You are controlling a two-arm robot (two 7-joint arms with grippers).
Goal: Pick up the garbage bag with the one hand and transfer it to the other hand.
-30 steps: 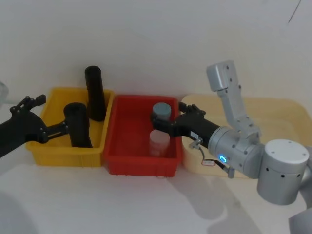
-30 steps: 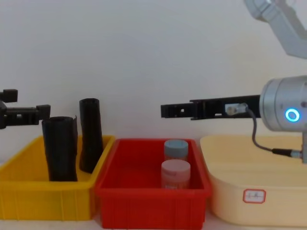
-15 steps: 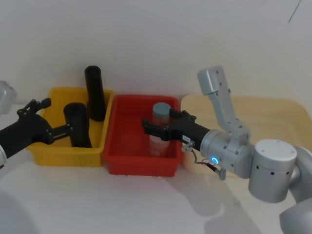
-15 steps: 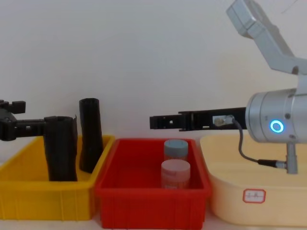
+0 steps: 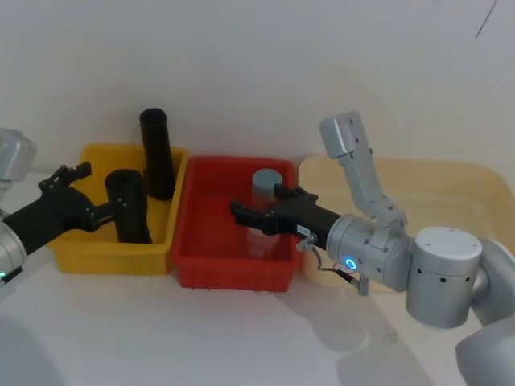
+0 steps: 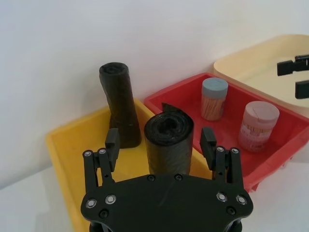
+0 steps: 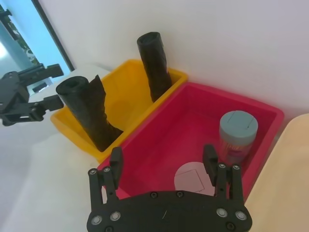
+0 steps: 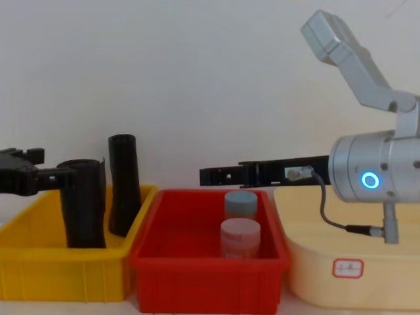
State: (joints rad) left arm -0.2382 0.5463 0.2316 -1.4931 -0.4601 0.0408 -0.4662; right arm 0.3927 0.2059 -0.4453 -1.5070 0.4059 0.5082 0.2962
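Your black left gripper (image 6: pixel 161 141), spread, straddles the thick matte-black garbage-bag roll (image 5: pixel 129 205).
Probably not touching; your right gripper (image 5: pixel 240 212) gapes over the red plastic bin (image 5: pixel 233 269).

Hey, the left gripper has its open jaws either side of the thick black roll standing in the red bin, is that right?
The bin is wrong: the left wrist view shows the thick black roll standing in the yellow bin. The left gripper does have its open jaws either side of it.
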